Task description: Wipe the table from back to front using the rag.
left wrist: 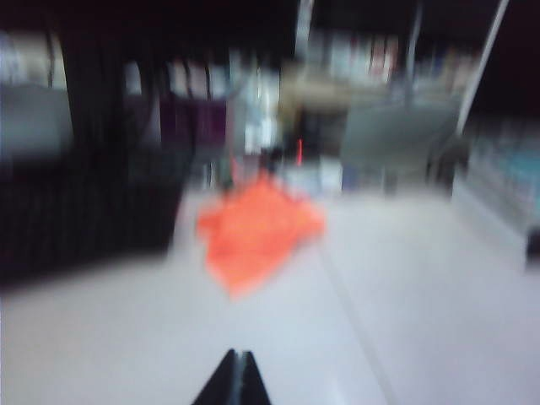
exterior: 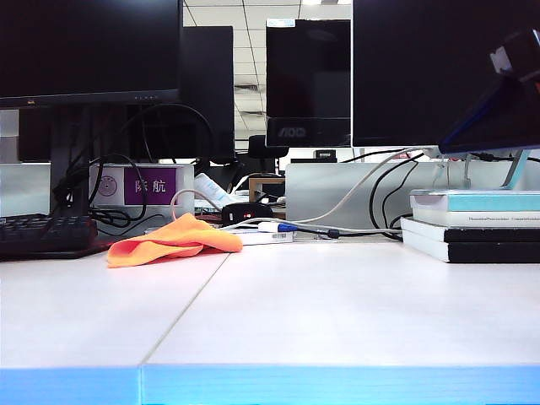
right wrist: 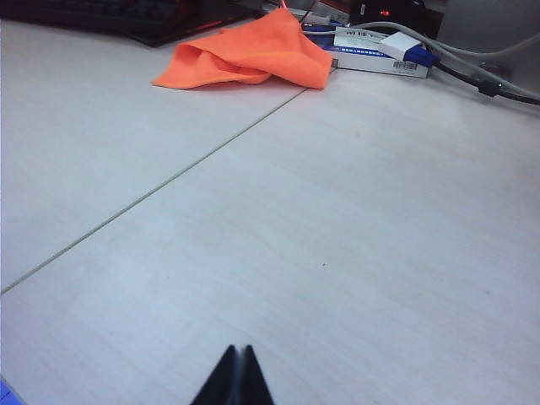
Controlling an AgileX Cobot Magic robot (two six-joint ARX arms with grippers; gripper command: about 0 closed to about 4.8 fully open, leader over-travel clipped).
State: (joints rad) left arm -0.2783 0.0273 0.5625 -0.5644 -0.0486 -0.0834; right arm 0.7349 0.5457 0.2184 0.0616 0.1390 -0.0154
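Observation:
The orange rag [exterior: 173, 240] lies crumpled at the back left of the white table [exterior: 337, 312], beside the thin seam line [exterior: 181, 308]. In the blurred left wrist view the rag [left wrist: 257, 232] is well ahead of my left gripper [left wrist: 239, 354], which is shut and empty above the bare table [left wrist: 422, 295]. My right gripper [right wrist: 238, 350] is also shut and empty, well above the table [right wrist: 354, 219], with the rag [right wrist: 249, 55] far ahead across the seam [right wrist: 143, 196]. I cannot make out either gripper's jaws in the exterior view.
A black keyboard [exterior: 42, 234] sits left of the rag. A stack of books [exterior: 472, 224] stands at the back right. Cables and a flat white box [exterior: 270, 236] lie behind the rag, below several monitors. The light-blue front edge [exterior: 337, 384] is nearest.

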